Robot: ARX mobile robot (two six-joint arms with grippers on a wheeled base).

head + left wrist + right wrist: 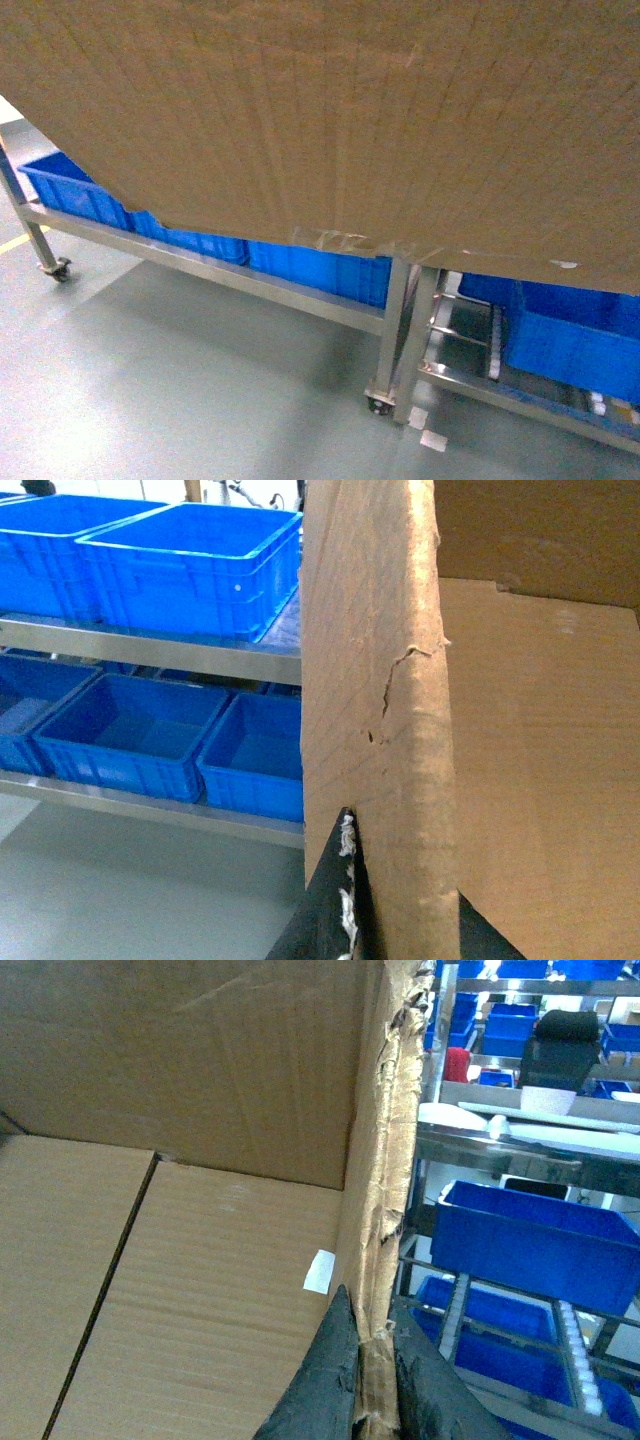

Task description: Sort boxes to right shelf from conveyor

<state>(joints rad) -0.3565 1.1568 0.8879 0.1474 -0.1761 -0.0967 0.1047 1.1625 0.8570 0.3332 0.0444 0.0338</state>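
The cardboard box (330, 130) is held off the floor (180, 390), filling the upper head view and hiding both arms there. The left gripper (400, 920) pinches one torn side wall, a black finger (335, 910) on the outer face and one just visible inside. The right gripper (375, 1380) is clamped on the opposite ragged wall, dark fingers (325, 1380) on either face. Below and behind the box stand steel racks (400, 320) carrying blue crates (570, 340).
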